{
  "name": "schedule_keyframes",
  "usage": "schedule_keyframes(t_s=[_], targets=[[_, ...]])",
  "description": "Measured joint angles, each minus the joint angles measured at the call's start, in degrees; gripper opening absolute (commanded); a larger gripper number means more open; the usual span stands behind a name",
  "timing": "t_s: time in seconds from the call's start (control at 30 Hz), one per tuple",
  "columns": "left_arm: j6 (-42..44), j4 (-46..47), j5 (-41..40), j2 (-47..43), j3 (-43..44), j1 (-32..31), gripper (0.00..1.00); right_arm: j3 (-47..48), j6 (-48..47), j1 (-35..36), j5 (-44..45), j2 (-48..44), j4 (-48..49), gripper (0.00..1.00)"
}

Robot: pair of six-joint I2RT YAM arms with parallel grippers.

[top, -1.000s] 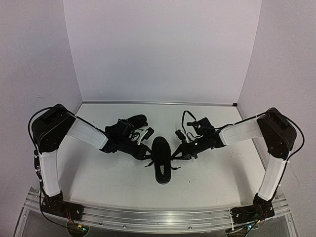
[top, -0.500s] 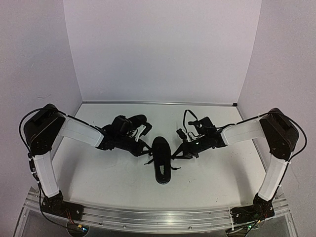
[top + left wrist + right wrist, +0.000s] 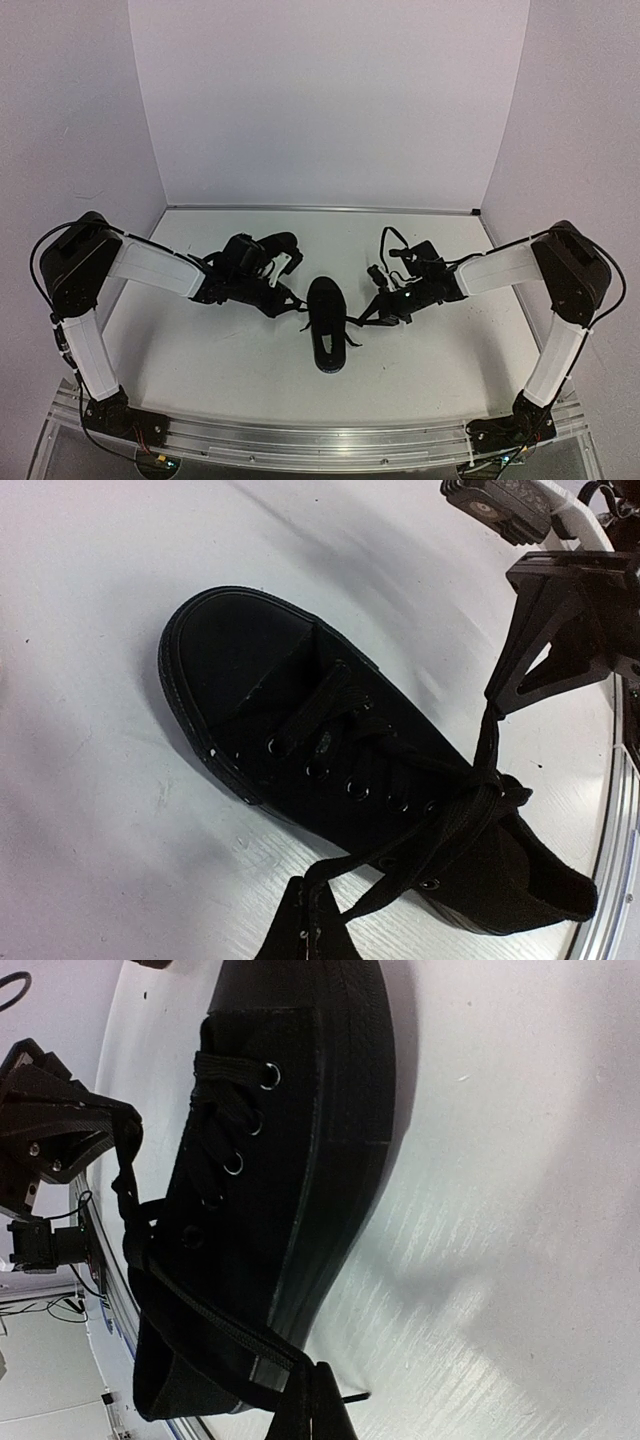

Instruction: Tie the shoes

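Note:
One black shoe lies in the middle of the table, toe towards the back wall. Its thin laces are crossed over the tongue and run out taut to both sides. My left gripper is just left of the shoe, shut on the left lace end. My right gripper is just right of it, shut on the other lace end. In the left wrist view the shoe fills the frame above my left gripper. The right wrist view shows its side above my right gripper. The second shoe lies behind my left wrist.
The white table is closed in by white walls at the back and on both sides. Its metal front rail carries both arm bases. My right gripper's fingers show at the top right of the left wrist view.
My left gripper has shut on the lace end and drawn back to the left, its elbow swinging outwards. The right gripper has shifted slightly to the right, and the laces are tauter.

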Motion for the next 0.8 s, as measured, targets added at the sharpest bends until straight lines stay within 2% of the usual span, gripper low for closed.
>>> schedule_keyframes(t_s=[0.8], targets=[[1.1,-1.3,-3.5,-0.4,-0.7,-0.5,0.00,-2.3,-1.4,-1.8,2.7,-2.2,-1.2,0.00]])
